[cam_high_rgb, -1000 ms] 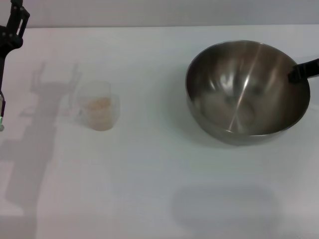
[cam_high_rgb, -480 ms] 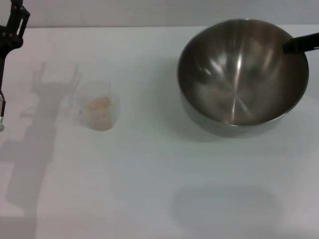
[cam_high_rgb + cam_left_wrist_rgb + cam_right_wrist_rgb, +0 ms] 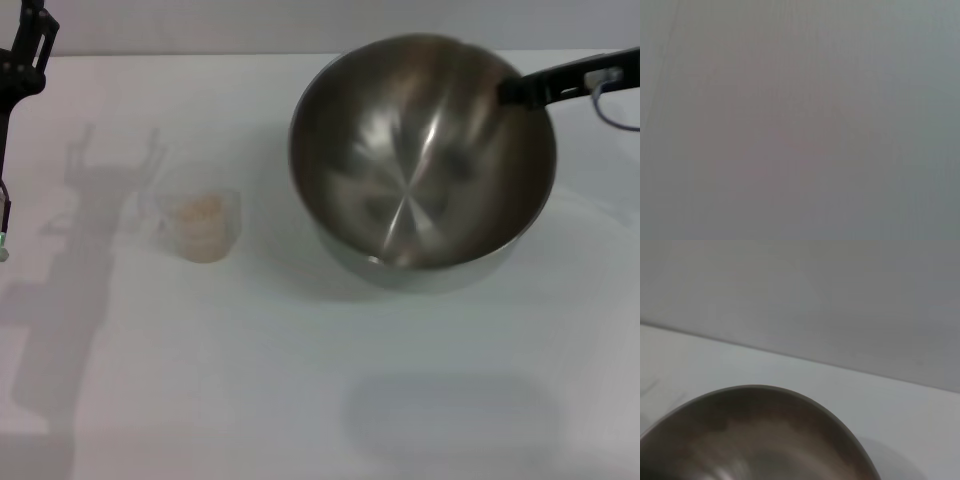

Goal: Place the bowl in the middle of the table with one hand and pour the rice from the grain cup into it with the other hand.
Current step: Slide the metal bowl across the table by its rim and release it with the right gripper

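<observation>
The steel bowl (image 3: 400, 170) hangs tilted above the white table (image 3: 300, 400), right of the middle, its shiny inside facing me. My right gripper (image 3: 522, 88) comes in from the right edge and is shut on the bowl's far right rim. The bowl's rim also shows in the right wrist view (image 3: 755, 390). The clear grain cup (image 3: 200, 222) stands on the table at the left, with pale rice (image 3: 200, 212) in its lower part. My left arm (image 3: 22, 60) stays at the far left edge, apart from the cup. The left wrist view shows only plain grey.
The bowl's shadow (image 3: 450, 415) lies on the table close under the bowl and to its left. The left arm's shadow (image 3: 70, 200) falls beside the cup. A grey wall (image 3: 815, 300) runs behind the table's far edge.
My right gripper has lifted the bowl and carried it left toward the middle of the table, tilting it more toward me. The cup and the left arm have not moved.
</observation>
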Available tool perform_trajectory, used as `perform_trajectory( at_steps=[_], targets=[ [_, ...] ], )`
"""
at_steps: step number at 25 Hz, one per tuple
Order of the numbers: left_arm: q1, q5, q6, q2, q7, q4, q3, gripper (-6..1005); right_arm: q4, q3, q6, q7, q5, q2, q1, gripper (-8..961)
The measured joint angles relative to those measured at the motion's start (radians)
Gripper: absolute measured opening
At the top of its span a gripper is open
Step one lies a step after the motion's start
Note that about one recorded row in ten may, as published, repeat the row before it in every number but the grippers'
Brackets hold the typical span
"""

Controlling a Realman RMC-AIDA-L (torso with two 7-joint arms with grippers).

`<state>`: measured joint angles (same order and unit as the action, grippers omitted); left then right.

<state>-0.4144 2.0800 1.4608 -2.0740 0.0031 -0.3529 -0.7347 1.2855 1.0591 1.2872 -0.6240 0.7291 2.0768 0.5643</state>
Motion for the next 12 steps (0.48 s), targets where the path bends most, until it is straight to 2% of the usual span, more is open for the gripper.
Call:
perform_trajectory(
  at_steps=[6,12],
  targets=[
    [0.000,0.000,0.001,0.000,0.000,0.004,0.000,860,-0.113,0.046,-0.019,-0.015,-0.002,-0.005,0.045,15],
    [0.000,0.000,0.001,-0.001,0.000,0.003,0.000,860,-0.159,0.048,-0.022,-0.030,-0.006,-0.004,0.064,16]
  ],
)
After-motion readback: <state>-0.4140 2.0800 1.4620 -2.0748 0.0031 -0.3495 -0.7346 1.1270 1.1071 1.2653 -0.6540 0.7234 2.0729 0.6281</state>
